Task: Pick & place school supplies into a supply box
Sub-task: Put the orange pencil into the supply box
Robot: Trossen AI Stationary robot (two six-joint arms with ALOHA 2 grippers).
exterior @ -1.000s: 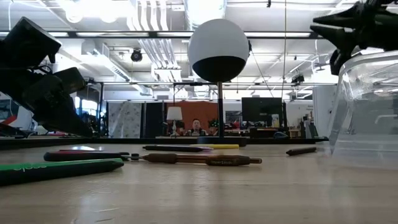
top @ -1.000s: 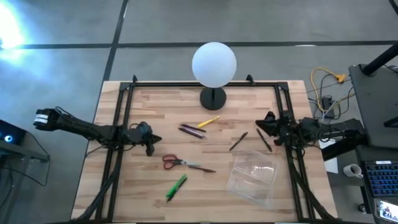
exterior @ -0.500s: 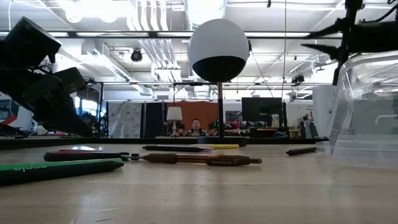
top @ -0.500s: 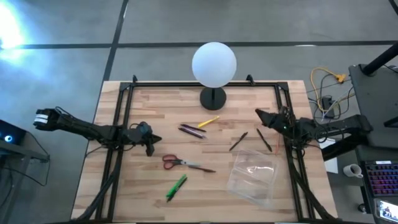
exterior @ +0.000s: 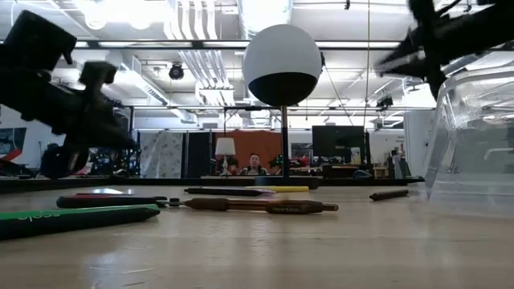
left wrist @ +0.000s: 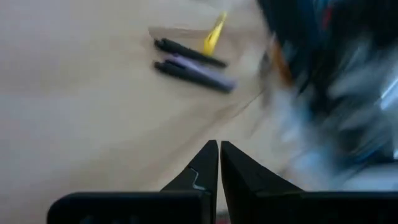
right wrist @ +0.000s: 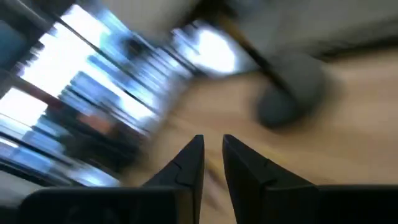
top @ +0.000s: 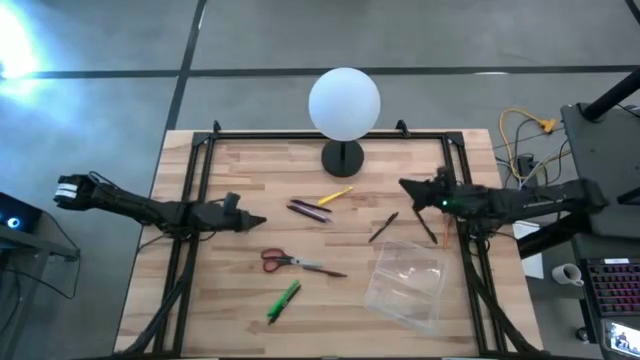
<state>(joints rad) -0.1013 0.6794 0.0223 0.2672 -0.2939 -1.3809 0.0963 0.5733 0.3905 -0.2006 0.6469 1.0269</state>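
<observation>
The school supplies lie on the wooden table: red-handled scissors [top: 285, 261], a green marker [top: 284, 300], a yellow pencil [top: 335, 196], two dark pens [top: 310, 210] side by side, and single pens [top: 383, 227] [top: 425, 225]. The clear supply box [top: 405, 283] rests on its base near the table's right side. My left gripper [top: 258, 220] hovers left of the scissors, shut and empty. My right gripper [top: 405, 185] hangs above the table right of the pencil, its fingers a narrow gap apart, holding nothing. The left wrist view shows the pens [left wrist: 193, 67] and pencil [left wrist: 215, 34] ahead.
A white globe lamp [top: 344, 103] on a black base [top: 343, 158] stands at the table's far edge, close to the right gripper. Black frame rails [top: 190, 230] run along the left and right sides. Bare wood lies between the scissors and the left rail.
My left gripper has lifted and tipped from pointing down to nearly level, its tip reaching a little toward the table's middle. My right gripper has lowered a little and turned near the right rail, over the single pens. The supplies and the box have stayed put.
</observation>
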